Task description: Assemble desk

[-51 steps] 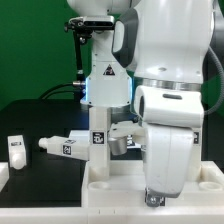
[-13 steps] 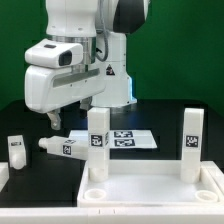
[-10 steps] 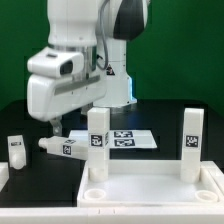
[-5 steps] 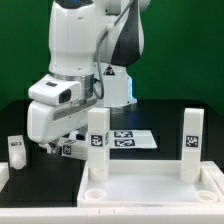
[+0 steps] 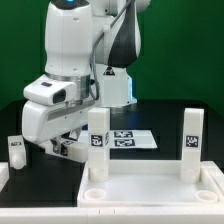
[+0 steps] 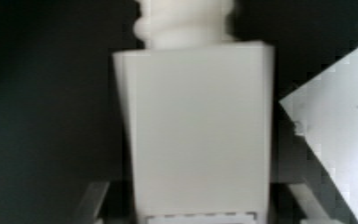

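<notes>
Leg (image 6: 194,110), lying on the table (image 5: 15,118) beyond the tabletop (image 5: 150,190) at the exterior view's left, sits between the gripper's (image 6: 197,205) spread jaws and looks like light, stiff, slick plastic, best pinched across its flat sides mid-length.

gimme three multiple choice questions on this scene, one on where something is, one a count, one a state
1. Where is the end effector?
A) above the tabletop
B) low over the loose leg, at the exterior view's left of the marker board
C) raised high over the table

2. How many legs stand on the tabletop?
A) one
B) four
C) two

3. The loose leg is:
A) lying on its side
B) standing upright
C) fitted into the tabletop

Answers:
1 B, it is down beside the marker board.
2 C, the upright legs number two.
3 A, the wrist view shows it lengthwise between the fingers.
</notes>
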Robot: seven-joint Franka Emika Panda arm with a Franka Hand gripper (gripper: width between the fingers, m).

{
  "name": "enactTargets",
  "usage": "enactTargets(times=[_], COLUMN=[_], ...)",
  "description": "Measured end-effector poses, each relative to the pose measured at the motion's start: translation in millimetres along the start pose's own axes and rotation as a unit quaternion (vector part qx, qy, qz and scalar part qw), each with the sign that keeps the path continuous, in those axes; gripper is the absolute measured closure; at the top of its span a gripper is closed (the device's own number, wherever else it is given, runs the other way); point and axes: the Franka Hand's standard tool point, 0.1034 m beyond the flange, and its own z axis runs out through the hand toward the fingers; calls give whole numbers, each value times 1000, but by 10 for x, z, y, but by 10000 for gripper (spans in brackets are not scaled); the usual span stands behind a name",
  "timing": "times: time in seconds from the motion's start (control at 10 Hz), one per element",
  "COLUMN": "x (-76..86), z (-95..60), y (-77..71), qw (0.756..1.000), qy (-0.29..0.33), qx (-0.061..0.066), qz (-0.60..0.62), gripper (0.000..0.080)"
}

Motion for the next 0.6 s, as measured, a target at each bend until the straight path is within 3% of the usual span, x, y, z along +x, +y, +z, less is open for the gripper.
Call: enactTargets(times=[0.2,0.3,0.4,0.5,0.6], x=[-78,-91,-105,-52,-55], z=[-31,-32,-31,-80,-65], y=[36,40,24,79,77], qw=[993,979,941,923,911], qy=[12,14,11,9,10], qx=[-10,-5,21,33,31], qz=[121,201,337,383,412], gripper=[518,518,518,518,518])
